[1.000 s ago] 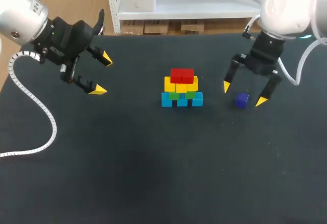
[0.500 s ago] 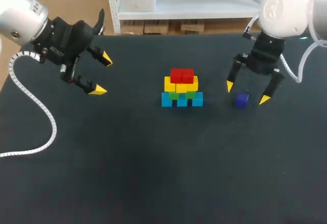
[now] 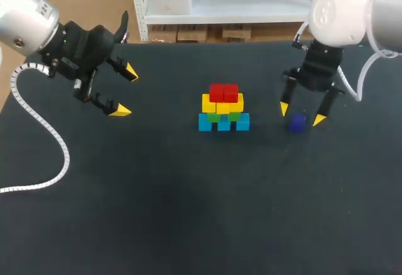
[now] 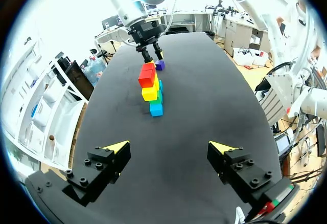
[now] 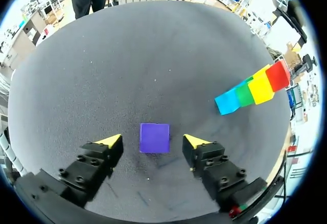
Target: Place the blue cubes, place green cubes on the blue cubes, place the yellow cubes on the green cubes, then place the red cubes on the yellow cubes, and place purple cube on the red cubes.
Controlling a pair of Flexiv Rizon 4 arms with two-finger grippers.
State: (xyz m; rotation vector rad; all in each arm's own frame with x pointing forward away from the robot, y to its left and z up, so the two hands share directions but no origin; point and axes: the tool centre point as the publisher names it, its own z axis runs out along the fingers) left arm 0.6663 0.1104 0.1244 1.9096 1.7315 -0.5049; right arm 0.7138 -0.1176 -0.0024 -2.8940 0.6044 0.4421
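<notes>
A stack of cubes (image 3: 223,107) stands mid-table: blue at the base, green above, then yellow, red on top. It shows ahead of the left gripper (image 4: 166,147) and beside the right gripper (image 5: 153,141). The purple cube (image 3: 297,122) lies on the mat to the stack's right. My right gripper (image 3: 302,113) straddles it, and in the right wrist view the purple cube (image 5: 154,137) sits between the yellow tips with gaps on both sides, so the gripper is open. My left gripper (image 3: 122,90) hangs wide open and empty over the table's far left.
The black table (image 3: 188,212) has bare room in front of the stack and on both sides. A white corrugated cable (image 3: 38,130) trails from my left arm across the left edge.
My right gripper has narrowed around the purple cube and shifted slightly toward the far side. The left arm and the stack have not moved.
</notes>
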